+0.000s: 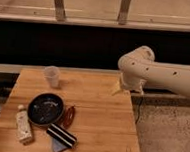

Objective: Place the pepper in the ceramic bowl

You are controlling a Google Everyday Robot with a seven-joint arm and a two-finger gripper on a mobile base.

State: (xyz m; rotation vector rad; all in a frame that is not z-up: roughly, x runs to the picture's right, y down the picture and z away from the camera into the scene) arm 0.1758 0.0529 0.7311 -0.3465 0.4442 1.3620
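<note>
Wooden counter (99, 126): pepper (68, 117) just beside bowl (46, 109), at its 4 o'clock; pincer (119, 87) at counter's 2 o'clock edge, grip state unclear.

On your wooden worktop (101, 129) you have: one translucent plastic cup (52, 76), upright, back left; one pale bottle (24, 126) lying front left; one black-and-white striped block (61, 135) at the front, atop a blue flat piece (57, 147). Pincer (120, 87): over the back right edge.

The pale arm (168, 77) reaches in from the right, bends at a rounded joint and points down. Its pincer (120, 88) hangs high over the worktop's (94, 125) far right corner.
</note>
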